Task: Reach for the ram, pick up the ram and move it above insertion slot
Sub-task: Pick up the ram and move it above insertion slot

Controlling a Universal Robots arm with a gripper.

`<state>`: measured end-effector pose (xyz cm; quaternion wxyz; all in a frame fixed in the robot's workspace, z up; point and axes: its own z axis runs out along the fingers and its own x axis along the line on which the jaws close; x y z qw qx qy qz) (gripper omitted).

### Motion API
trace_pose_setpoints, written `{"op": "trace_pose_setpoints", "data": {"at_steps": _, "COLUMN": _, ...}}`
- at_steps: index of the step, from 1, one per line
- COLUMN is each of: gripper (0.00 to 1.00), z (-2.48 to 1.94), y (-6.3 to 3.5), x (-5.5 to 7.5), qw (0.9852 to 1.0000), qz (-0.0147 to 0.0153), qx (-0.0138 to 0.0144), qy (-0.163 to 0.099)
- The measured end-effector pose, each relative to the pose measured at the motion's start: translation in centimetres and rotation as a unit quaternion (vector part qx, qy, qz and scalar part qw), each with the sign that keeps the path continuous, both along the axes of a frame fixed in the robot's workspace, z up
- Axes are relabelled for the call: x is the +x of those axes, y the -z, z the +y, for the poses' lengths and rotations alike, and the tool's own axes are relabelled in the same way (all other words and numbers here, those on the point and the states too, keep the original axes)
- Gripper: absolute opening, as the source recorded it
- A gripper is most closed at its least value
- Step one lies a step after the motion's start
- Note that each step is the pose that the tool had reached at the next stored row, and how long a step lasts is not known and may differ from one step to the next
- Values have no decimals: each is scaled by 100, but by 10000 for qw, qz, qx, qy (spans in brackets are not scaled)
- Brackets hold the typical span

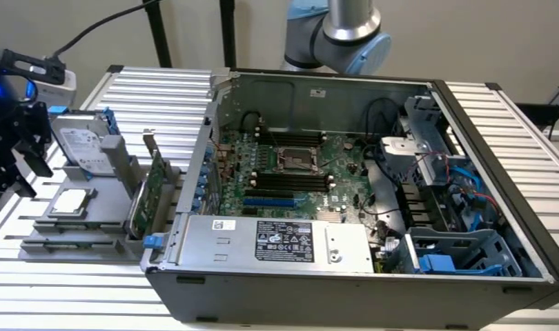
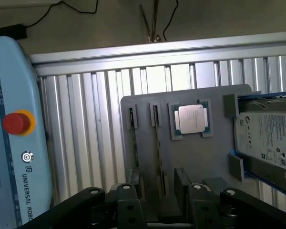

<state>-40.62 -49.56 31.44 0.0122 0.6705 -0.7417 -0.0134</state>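
Gripper (image 2: 158,187) is seen spread apart, nothing clamped, well above the grey tray (image 2: 205,167). In the exterior view it sits at 9 o'clock of the open case (image 1: 353,289). The ram (image 2: 156,143) is stood on edge in its tray groove, well below the jaws; no contact yet.

Risk: a second stick (image 2: 132,143) is seated just beside, so it could be clipped by a skewed descent.

Room toward 3 o'clock is blocked: the upright expansion card (image 1: 143,203) and case wall (image 1: 208,138) are placed between tray and insertion slot (image 1: 289,181). Open room is judged upward only.
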Motion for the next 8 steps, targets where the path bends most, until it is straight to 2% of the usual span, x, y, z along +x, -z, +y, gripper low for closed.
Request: {"op": "trace_pose_setpoints", "data": {"at_steps": 8, "gripper": 42, "z": -65, "y": 144, "x": 24, "qw": 10000, "qz": 0, "qx": 0, "qy": -6}}
